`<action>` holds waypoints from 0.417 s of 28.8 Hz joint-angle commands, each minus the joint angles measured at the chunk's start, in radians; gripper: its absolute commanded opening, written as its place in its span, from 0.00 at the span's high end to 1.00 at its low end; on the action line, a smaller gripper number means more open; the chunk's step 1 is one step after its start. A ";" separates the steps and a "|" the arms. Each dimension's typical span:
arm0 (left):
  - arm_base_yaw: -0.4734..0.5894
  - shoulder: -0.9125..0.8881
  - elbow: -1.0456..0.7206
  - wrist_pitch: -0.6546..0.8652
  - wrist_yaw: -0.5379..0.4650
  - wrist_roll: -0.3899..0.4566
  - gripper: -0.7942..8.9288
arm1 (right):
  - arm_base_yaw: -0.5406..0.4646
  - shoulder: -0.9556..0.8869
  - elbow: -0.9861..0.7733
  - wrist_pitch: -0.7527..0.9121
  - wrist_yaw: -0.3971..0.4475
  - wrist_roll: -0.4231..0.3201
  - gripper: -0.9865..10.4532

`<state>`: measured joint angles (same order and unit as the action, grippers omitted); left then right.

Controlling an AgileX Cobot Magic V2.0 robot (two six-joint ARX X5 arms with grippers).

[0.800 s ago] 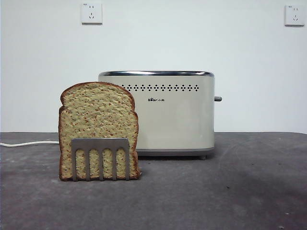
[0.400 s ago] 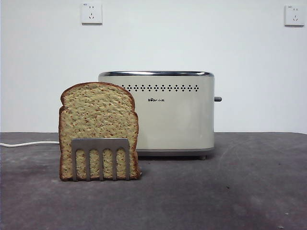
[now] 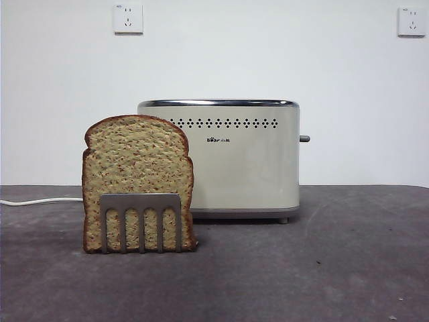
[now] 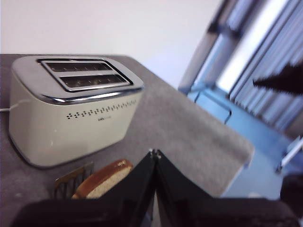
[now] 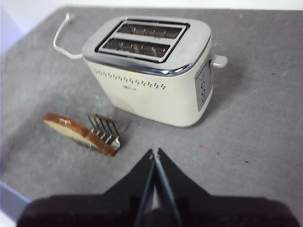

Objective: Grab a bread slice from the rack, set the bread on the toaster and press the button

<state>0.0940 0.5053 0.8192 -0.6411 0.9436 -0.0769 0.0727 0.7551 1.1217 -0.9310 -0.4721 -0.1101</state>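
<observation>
The tan wholegrain slice of bread (image 3: 137, 176) stands upright in the small grey rack (image 3: 141, 220), in front of and left of the cream toaster (image 3: 228, 161). The dark lever button (image 3: 304, 139) sticks out of the toaster's right side. Neither gripper shows in the front view. The left wrist view shows the toaster (image 4: 71, 113) with two empty slots, the bread (image 4: 105, 177) in the rack (image 4: 71, 177), and my left gripper (image 4: 154, 152) shut and empty above them. The right wrist view shows the toaster (image 5: 151, 75), its lever (image 5: 219, 60), the bread (image 5: 75, 131), the rack (image 5: 105, 130), and my right gripper (image 5: 155, 151) shut and empty.
A white power cord (image 3: 37, 200) runs off to the left behind the bread. Two white wall sockets (image 3: 128, 18) sit high on the back wall. The grey table (image 3: 322, 268) reaches its edge near the bread in the right wrist view.
</observation>
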 commanded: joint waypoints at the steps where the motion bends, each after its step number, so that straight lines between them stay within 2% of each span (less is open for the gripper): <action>1: -0.019 0.049 0.100 -0.152 0.006 0.267 0.93 | 0.008 0.039 0.081 -0.068 -0.003 -0.083 0.92; 5: -0.055 0.106 0.216 -0.320 -0.038 0.416 0.93 | 0.023 0.070 0.131 -0.108 -0.003 -0.083 0.92; 7: -0.077 0.124 0.257 -0.373 -0.078 0.455 0.93 | 0.023 0.071 0.130 -0.118 -0.003 -0.084 0.92; 10: -0.102 0.129 0.274 -0.385 -0.110 0.455 0.90 | 0.023 0.069 0.130 -0.127 -0.003 -0.093 0.92; 11: -0.107 0.129 0.275 -0.384 -0.113 0.456 0.77 | 0.023 0.069 0.131 -0.127 -0.002 -0.093 0.92; 12: -0.116 0.129 0.275 -0.377 -0.134 0.456 0.54 | 0.023 0.069 0.131 -0.127 -0.003 -0.093 0.92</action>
<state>-0.0174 0.6342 1.0924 -1.0241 0.8131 0.3595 0.0933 0.8261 1.2522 -1.0611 -0.4721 -0.1955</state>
